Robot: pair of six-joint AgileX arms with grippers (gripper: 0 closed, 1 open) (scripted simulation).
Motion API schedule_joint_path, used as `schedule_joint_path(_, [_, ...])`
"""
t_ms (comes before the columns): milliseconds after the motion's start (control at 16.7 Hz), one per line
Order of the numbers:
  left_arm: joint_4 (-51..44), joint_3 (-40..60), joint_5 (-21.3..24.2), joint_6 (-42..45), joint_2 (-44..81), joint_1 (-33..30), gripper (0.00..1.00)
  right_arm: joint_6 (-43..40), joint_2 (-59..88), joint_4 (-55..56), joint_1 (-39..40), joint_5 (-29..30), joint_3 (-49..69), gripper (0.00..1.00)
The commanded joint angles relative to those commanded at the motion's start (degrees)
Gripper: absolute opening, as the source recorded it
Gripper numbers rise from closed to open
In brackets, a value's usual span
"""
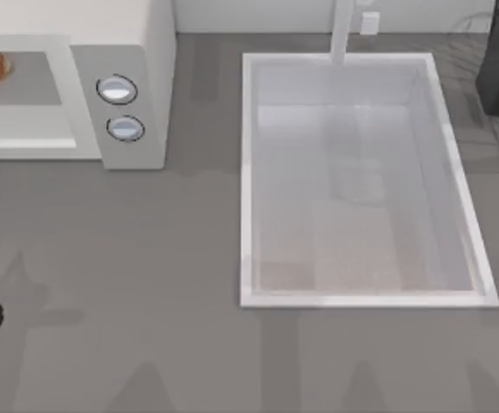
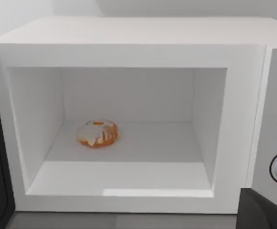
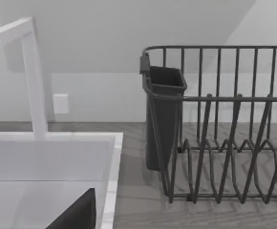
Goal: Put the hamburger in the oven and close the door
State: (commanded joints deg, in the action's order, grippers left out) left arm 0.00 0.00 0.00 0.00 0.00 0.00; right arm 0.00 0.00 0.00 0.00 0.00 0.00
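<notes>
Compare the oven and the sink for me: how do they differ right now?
The oven sits at the table's left, a box open at the front; the sink lies right of it, a basin open upward. The oven cavity holds the hamburger; the sink holds nothing. The oven carries two knobs; the sink has a faucet. Both are white.

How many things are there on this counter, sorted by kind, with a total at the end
Food: 1, the hamburger inside the oven
Appliances: 1, the oven, cavity open
Knobs on the oven: 2
Sinks: 1, the white sink basin
Faucets: 1
Dish racks: 1, dark wire
Cups on the rack: 1, dark
Total: 8
</notes>
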Motion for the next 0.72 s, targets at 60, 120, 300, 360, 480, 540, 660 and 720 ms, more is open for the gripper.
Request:
schedule_joint_path(60, [0.0,0.0,0.0,0.0,0.0,0.0,0.0,0.0,0.0,0.0,0.0,0.0,0.0,1.0])
schedule_joint_path(120, [0.0,0.0,0.0,0.0,0.0,0.0,0.0,0.0,0.0,0.0,0.0,0.0,0.0,1.0])
schedule_joint_path(300, [-2.1,0.4,1.6,0.0,-1.7,1.6,0.0,0.0,0.0,0.0,0.0,0.0,0.0,1.0])
schedule_joint_path(360, [-3.7,0.7,2.7,0.0,-3.0,2.7,0.0,0.0,0.0,0.0,0.0,0.0,0.0,1.0])
schedule_joint_path(480, [-7.3,1.4,5.3,-0.1,-6.0,5.3,0.0,0.0,0.0,0.0,0.0,0.0,0.0,1.0])
schedule_joint_path(540, [-9.1,1.7,6.6,-0.1,-7.4,6.6,0.0,0.0,0.0,0.0,0.0,0.0,0.0,1.0])
schedule_joint_path(660, [-12.0,2.2,8.7,-0.2,-9.8,8.7,0.0,0.0,0.0,0.0,0.0,0.0,0.0,1.0])
schedule_joint_path(720, [-12.9,2.4,9.4,-0.2,-10.5,9.4,0.0,0.0,0.0,0.0,0.0,0.0,0.0,1.0])
